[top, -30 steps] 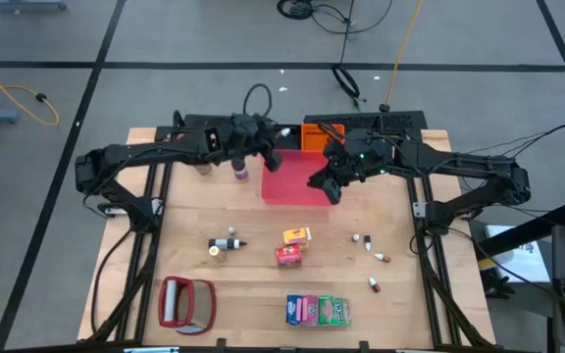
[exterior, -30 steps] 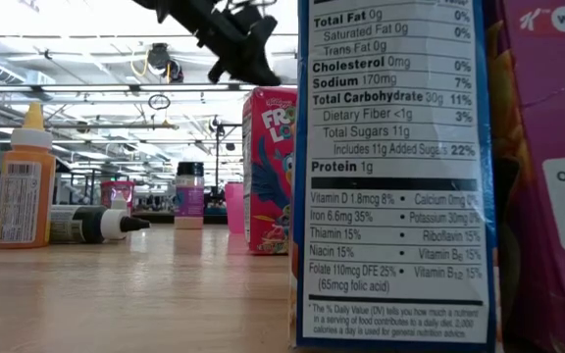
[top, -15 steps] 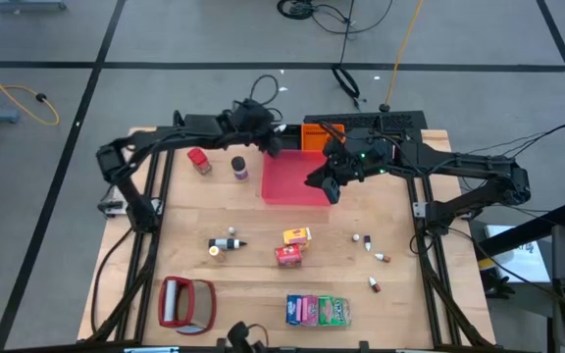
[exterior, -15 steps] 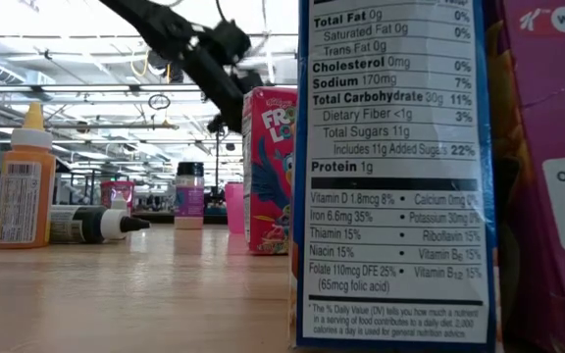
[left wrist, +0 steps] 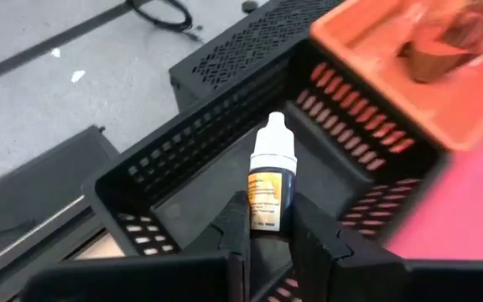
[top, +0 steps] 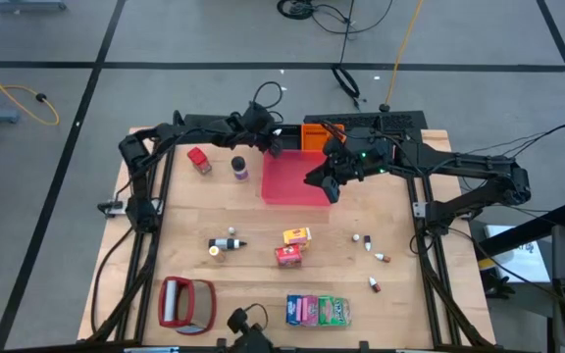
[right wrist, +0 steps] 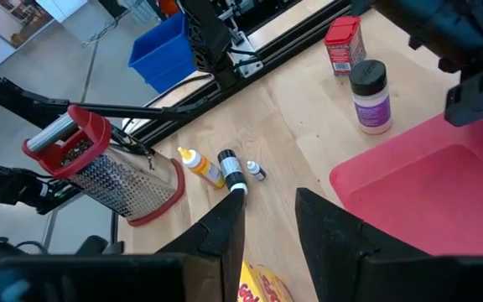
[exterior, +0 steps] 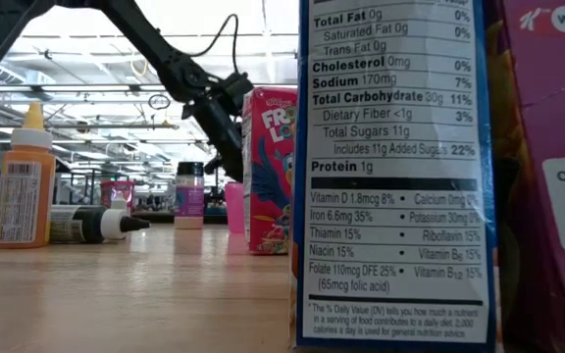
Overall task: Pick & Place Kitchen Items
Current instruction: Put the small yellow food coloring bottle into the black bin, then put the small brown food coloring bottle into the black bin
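A tiny white-capped dropper bottle with a brown-and-orange label (left wrist: 271, 180) stands upright, pinched at its base between the two dark fingers of the left end effector (left wrist: 268, 226). Directly beyond those fingers is the open black slotted plastic basket (left wrist: 183, 159), and to one side an orange bin (left wrist: 392, 63), so the bottle is held over the basket's interior rather than the bench.

A second ago the left arm was nearer the small red container (top: 199, 160) and the purple-labelled jar (top: 239, 168); since then it has swung toward the rear edge, leaving both standing behind it on the wooden bench (top: 253, 284). That reads as carry done and release due, though how high the bottle hangs above the basket floor is hard to judge.

The right end effector (top: 325, 183) has stayed put over the right side of the square red tray (top: 287, 186), its fingers narrowly apart and holding nothing.

Farther from both end effectors, still to be collected, are the yellow carton (top: 296, 235), red carton (top: 288, 255), the pink, green and blue packets (top: 318, 310) and several loose small bottles (top: 373, 249). The red-framed silvery grater (top: 186, 303) may well be part of the job.
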